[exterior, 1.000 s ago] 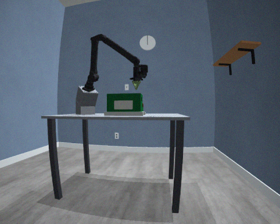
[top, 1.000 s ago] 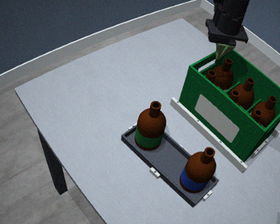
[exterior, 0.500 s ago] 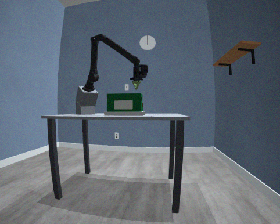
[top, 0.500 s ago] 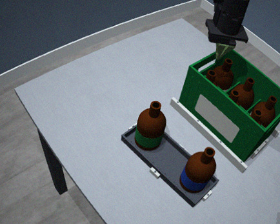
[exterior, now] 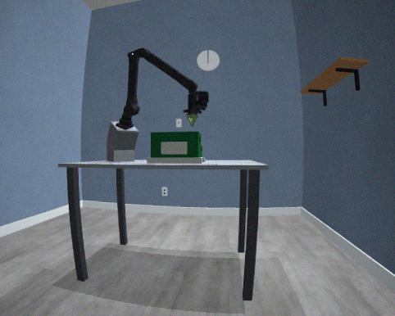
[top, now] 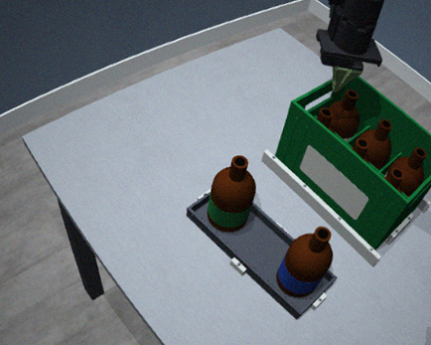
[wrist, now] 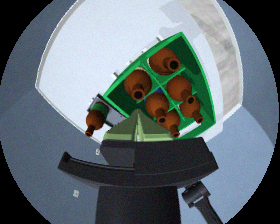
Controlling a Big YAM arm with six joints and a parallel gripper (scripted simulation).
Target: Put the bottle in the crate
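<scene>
My gripper [top: 335,89] [exterior: 192,125] [wrist: 138,112] is shut and empty, pointing down above one end of the green crate [top: 292,136] [exterior: 156,145] [wrist: 192,60]. Several brown bottles stand upright in the crate in two rows; each slot I can make out holds one. The labels in the crate are mostly hidden. The dark tray [top: 263,249] [wrist: 116,117] holds two upright bottles: a green-label bottle [top: 232,196] [wrist: 95,119] at one end and a blue-label bottle [top: 309,258] at the other. Bare tray lies between them.
A white rail [top: 321,204] [exterior: 176,160] runs along the crate's long side facing the tray. Small white blocks [top: 238,265] sit against the tray. The crate's walls rise around its bottles. The arm's grey base [exterior: 122,143] stands on the table beyond the crate.
</scene>
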